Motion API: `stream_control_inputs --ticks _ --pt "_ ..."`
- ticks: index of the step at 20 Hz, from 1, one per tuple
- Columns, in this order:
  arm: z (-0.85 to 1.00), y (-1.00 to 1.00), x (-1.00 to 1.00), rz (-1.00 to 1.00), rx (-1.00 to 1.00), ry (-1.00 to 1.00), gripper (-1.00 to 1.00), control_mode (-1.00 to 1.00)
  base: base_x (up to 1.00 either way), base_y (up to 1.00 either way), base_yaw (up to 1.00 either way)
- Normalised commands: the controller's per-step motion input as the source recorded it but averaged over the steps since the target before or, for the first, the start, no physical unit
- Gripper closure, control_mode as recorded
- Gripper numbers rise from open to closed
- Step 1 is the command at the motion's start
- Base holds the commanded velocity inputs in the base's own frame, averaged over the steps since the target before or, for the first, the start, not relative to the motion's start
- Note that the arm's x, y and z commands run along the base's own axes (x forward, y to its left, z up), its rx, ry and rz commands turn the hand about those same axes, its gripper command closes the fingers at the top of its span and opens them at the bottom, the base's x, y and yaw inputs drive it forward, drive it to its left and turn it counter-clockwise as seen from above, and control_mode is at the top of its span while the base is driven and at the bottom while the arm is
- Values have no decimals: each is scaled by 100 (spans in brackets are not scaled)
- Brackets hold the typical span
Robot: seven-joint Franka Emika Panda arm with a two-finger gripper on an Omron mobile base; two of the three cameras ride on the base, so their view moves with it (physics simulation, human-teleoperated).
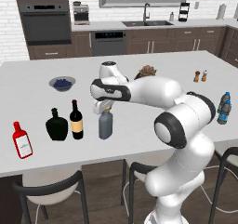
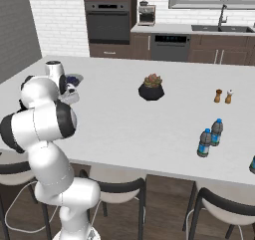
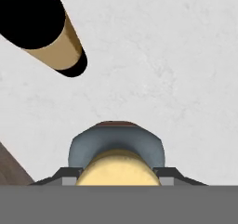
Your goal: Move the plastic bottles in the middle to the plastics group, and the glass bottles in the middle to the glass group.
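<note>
My gripper points down and is shut on the gold cap of the grey glass bottle, which stands upright near the counter's front edge. In the hand view the grey bottle sits between my two fingertips, and the gripper clasps its cap. Just left of it stands the tall dark wine bottle with its tan label. Further left are the squat black flask and the flat red bottle. Two small blue-capped water bottles stand together at the right end.
A bowl of blueberries sits behind the glass bottles. A potted plant stands mid-counter and two shakers stand far right. Dark stools line the front edge of the white counter.
</note>
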Motion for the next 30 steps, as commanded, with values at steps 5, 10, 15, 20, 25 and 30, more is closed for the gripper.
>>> stream_control_inputs --ticks 5,10,15,20,25,30 --pt "0 70 0 18 0 0 100 -100 0 0 0" --pt "0 56 0 12 0 0 100 -100 0 0 0" --pt "-1 1 1 0 0 0 100 -100 0 0 0" --pt "-21 0 1 0 0 0 100 -100 0 0 0" --pt "-29 0 0 0 0 0 100 -100 0 0 0" --pt "-6 0 0 0 -1 0 100 -100 0 0 0"
